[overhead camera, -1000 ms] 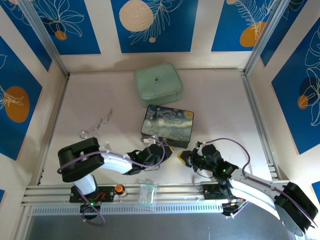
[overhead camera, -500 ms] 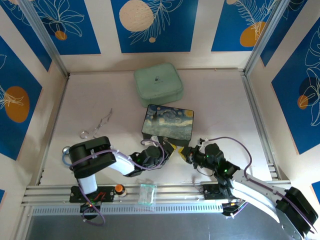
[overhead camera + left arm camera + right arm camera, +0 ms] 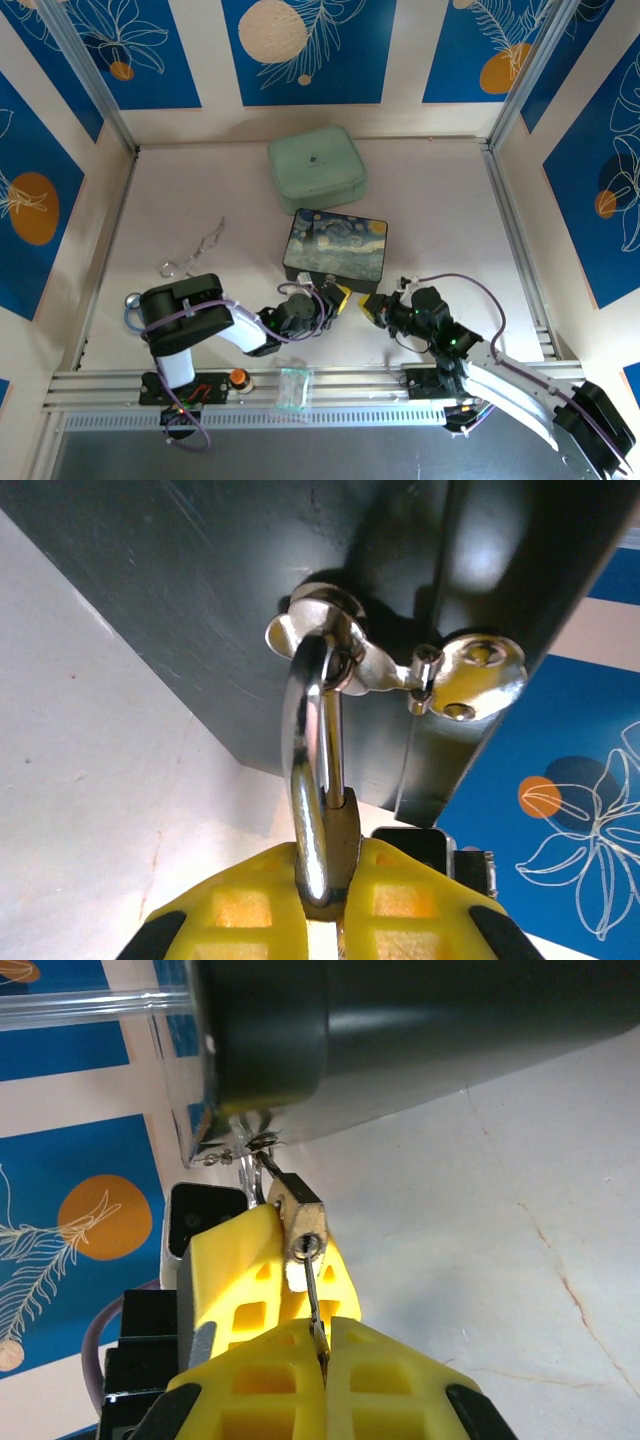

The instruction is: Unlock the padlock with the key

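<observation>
Small brass-yellow padlock [image 3: 299, 1222] with thin grey key [image 3: 313, 1302] inserted.

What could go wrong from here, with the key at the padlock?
1. The key is thin and pinched at its end by the right gripper. It seems to meet the padlock at a slight angle, so it may bend or slip.
2. The left gripper clamps the padlock by its body; turning the key could rotate it in the grip.
</observation>
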